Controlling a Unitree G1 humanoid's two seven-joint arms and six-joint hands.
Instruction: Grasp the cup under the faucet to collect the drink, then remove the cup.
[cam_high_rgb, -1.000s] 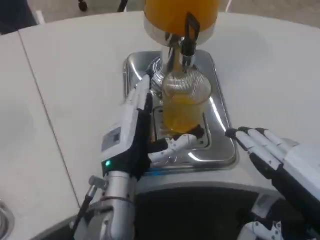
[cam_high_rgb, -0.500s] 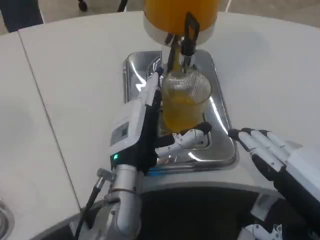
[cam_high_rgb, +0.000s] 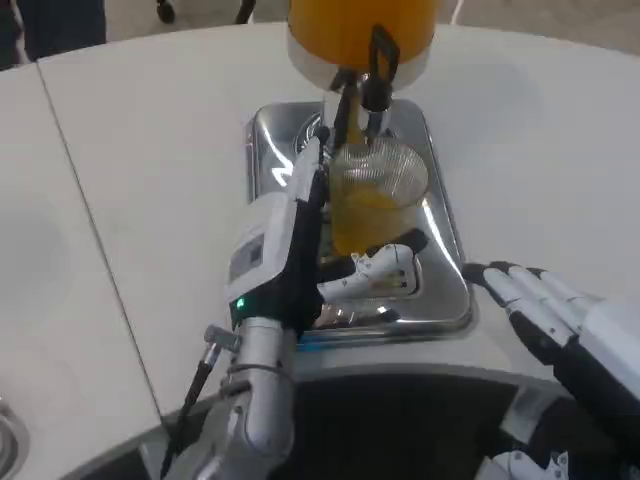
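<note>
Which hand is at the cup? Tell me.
The left hand, open beside the cup of orange drink under the faucet; the right hand is held apart above the table.

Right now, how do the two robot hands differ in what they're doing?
The left robot hand is open beside the cup under the faucet; the right robot hand holds nothing. The left is over the metal tray; the right hovers over the white table, fingers apart. Both are white and black.
</note>
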